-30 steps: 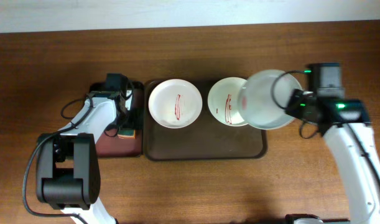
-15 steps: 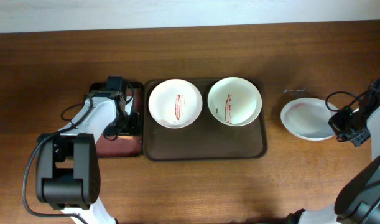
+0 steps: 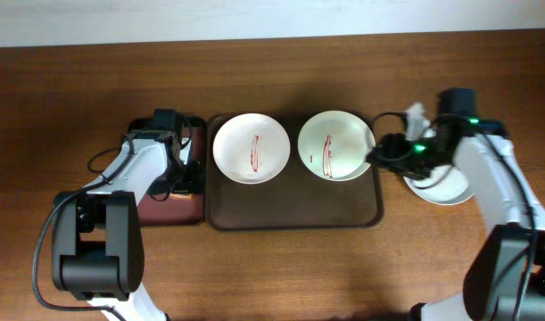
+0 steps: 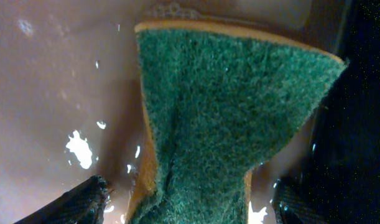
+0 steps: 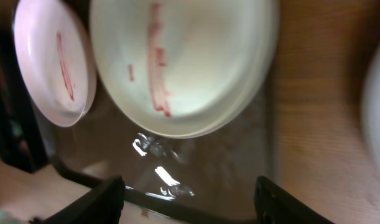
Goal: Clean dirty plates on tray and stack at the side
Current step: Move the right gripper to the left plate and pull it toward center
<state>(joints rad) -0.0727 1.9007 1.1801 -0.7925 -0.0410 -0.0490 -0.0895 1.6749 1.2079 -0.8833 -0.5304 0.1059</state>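
Two white plates streaked with red lie on the dark brown tray [image 3: 294, 219]: one on the left [image 3: 251, 148] and one on the right [image 3: 336, 145] [image 5: 177, 62]. A third plate [image 3: 443, 185] rests on the table right of the tray, partly under my right arm. My right gripper [image 3: 383, 154] [image 5: 190, 202] is open and empty, low over the tray's right end just short of the right plate. My left gripper [image 3: 180, 182] [image 4: 190, 202] stands open with a finger on each side of a green sponge [image 4: 233, 118], a small gap at both sides.
The sponge lies on a narrower reddish-brown tray [image 3: 165, 210], wet, just left of the dark tray. Bare wooden table [image 3: 281, 267] runs along the front and on the far right. The left arm's base [image 3: 94, 259] stands at the front left.
My right gripper carried a plate off to the right, set it on the table, opened, and swung back left to the tray's edge. The left gripper stayed at the sponge.
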